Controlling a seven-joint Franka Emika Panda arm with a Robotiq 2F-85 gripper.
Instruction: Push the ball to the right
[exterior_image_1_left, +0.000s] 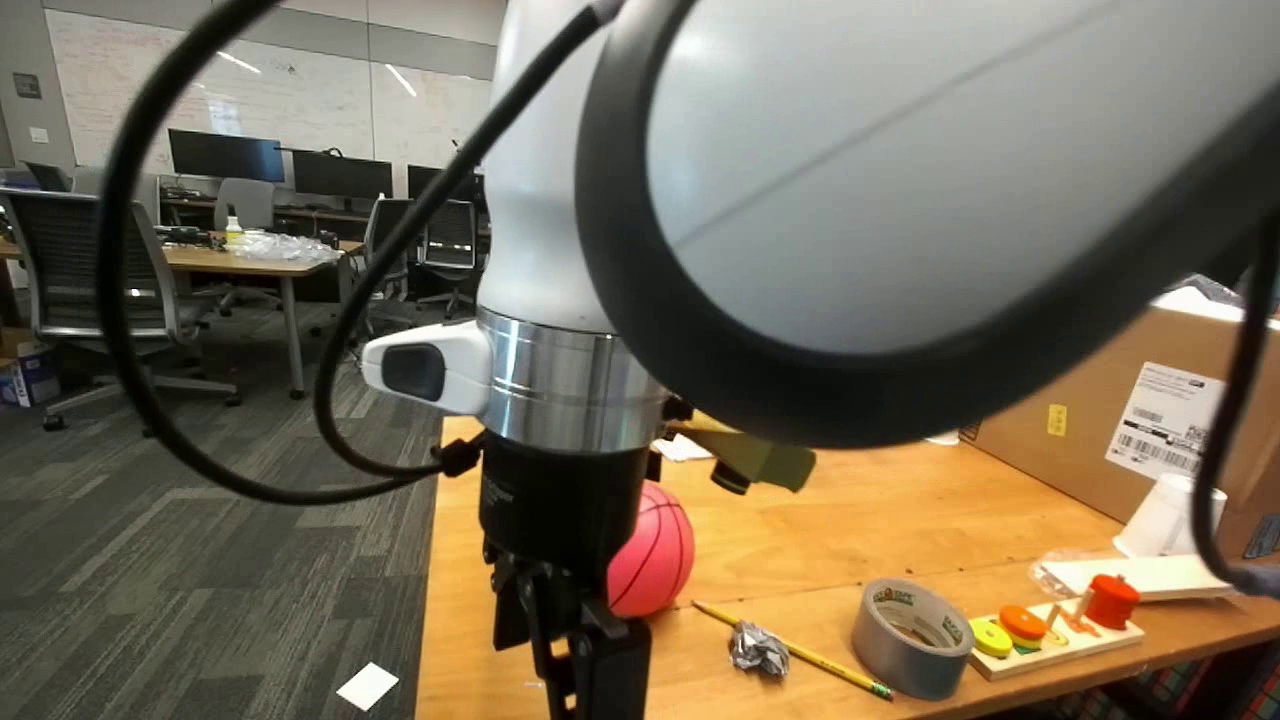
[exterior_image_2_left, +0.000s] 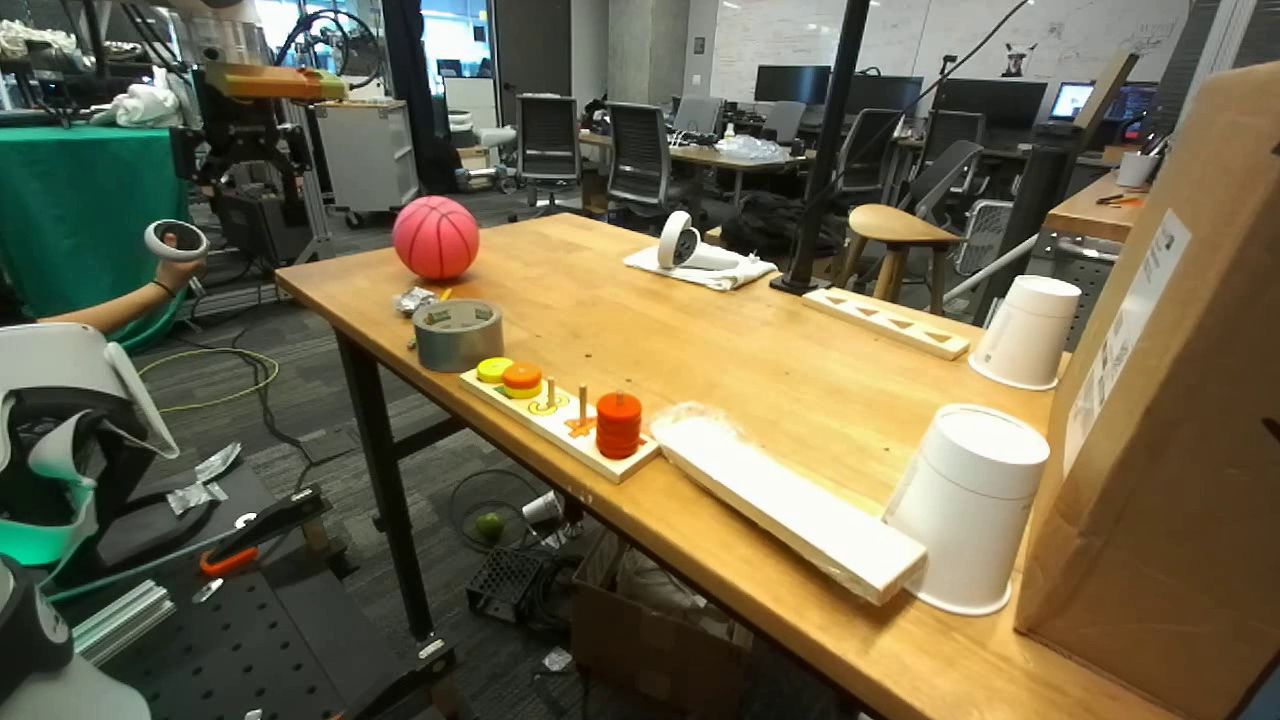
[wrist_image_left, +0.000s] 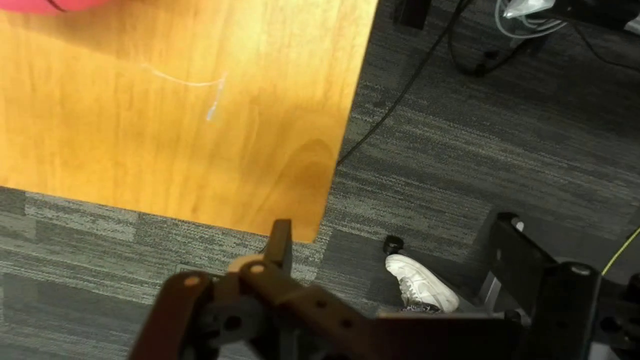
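Note:
The ball is pinkish-red with dark seam lines and rests on the wooden table. In an exterior view the arm partly hides it. It shows whole near the table's end in an exterior view. Only its edge shows at the top left of the wrist view. My gripper is open and empty, with its fingers wide apart around the table corner and the floor beyond. In an exterior view the gripper hangs past the table's end, apart from the ball. It also shows in an exterior view.
A grey tape roll, crumpled foil, a pencil and a peg toy lie along the table edge near the ball. White cups and a cardboard box stand at the far end. A pole rises behind.

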